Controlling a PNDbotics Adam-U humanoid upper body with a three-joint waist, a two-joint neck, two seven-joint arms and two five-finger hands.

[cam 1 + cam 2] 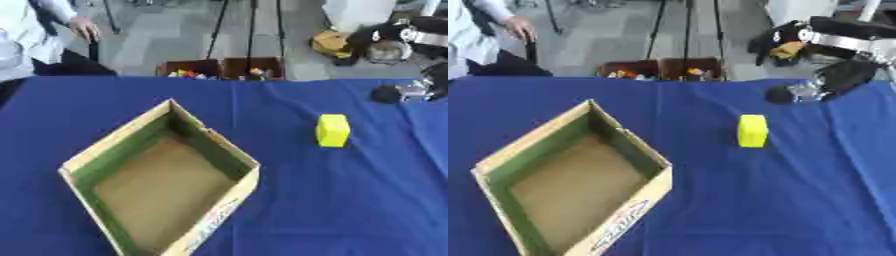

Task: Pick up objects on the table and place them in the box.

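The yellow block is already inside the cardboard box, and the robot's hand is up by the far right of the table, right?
Not quite. The yellow block isn't in the cardboard box; it sits on the blue table to the box's right, as the left eye view shows. The box holds nothing. The right hand is indeed at the far right.

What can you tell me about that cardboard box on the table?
The box is open-topped brown cardboard, with greenish inner walls, a bare tan floor and printing on its near outer side. It looks empty. It sits flat on the blue cloth, turned corner-on, at the left. Nothing touches it; the yellow block lies apart, to its right.
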